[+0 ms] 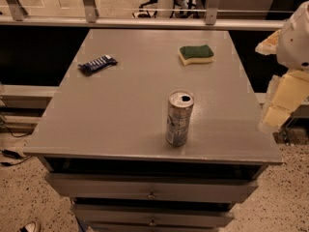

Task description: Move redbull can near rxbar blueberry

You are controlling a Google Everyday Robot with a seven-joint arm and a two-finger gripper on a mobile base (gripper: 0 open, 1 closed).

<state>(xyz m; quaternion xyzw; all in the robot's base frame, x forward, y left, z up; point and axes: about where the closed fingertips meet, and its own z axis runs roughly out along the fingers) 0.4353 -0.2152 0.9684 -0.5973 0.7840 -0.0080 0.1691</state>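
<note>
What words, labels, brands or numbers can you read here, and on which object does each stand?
Nothing reads clearly.
On the redbull can: bluish markings, too blurred to read.
On the rxbar blueberry: white lettering, too small to read.
On the sponge: none.
On the gripper, at the view's right edge: none.

Shiny metal redbull can (179,119), matt table (120,110), plastic jaws at right
</note>
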